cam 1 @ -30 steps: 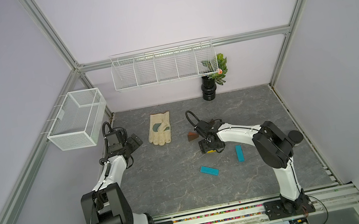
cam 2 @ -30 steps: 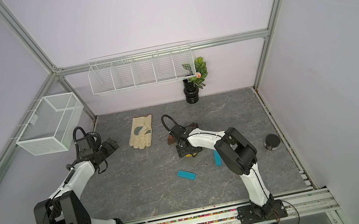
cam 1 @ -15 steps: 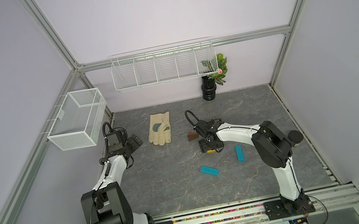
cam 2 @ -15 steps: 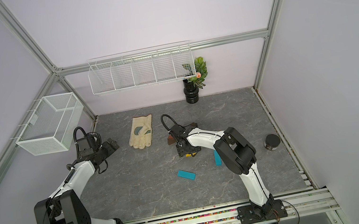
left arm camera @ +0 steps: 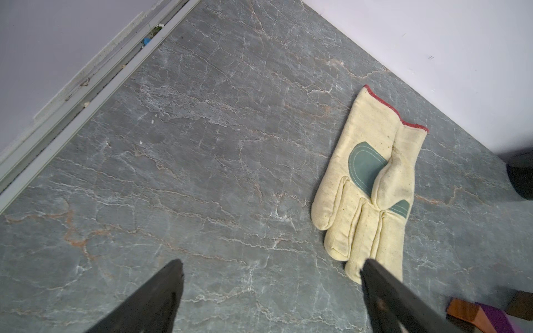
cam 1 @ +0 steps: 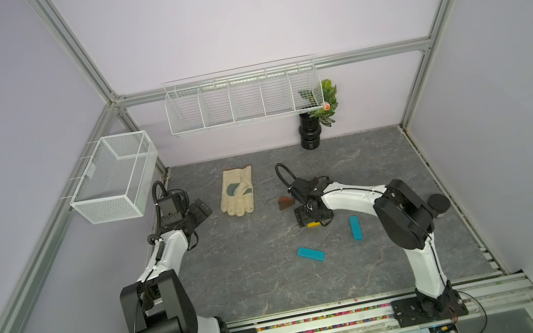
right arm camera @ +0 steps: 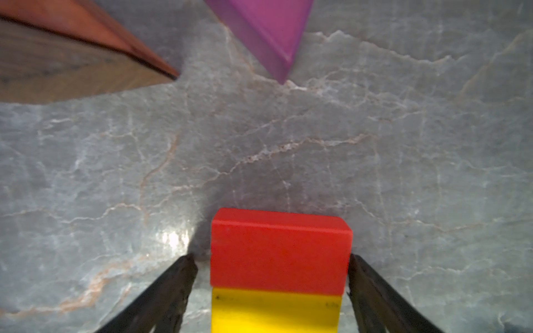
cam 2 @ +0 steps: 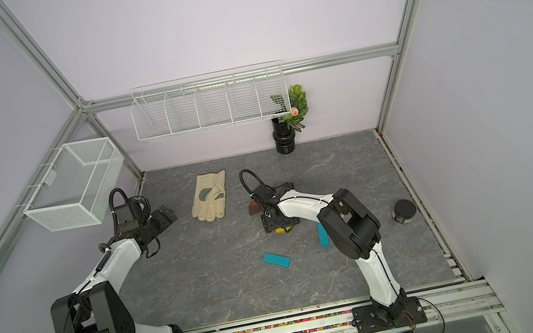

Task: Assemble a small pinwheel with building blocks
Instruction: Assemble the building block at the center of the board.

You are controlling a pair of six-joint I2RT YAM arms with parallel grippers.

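step: seating the centre pair, by my read; wedges and stem not yet placed.
pinwheel point(cam 1: 313, 224): so far only red block point(right arm camera: 279, 250) flush against yellow block point(right arm camera: 275, 311), just right of centre in both top views, under the right gripper point(cam 1: 314, 219).
right fingers point(right arm camera: 173, 288): spread wide, straddling the pair. A sliver of counter point(cam 1: 260, 287) shows on one side, other tip at the red edge. Not clamped, lifting nothing.
left gripper point(left arm camera: 271, 265): fingers wide apart, empty, over bare counter beside the glove point(cam 1: 238, 196), left of centre in the top views.
how-to: close on the pair, fingers parallel to the pair's sides, so neither block drags and the seam doesn't open.
next parts: purple wedge point(right arm camera: 268, 31) and brown wedge point(right arm camera: 72, 66) near the pair; teal bars point(cam 1: 310, 254) lower right of centre.
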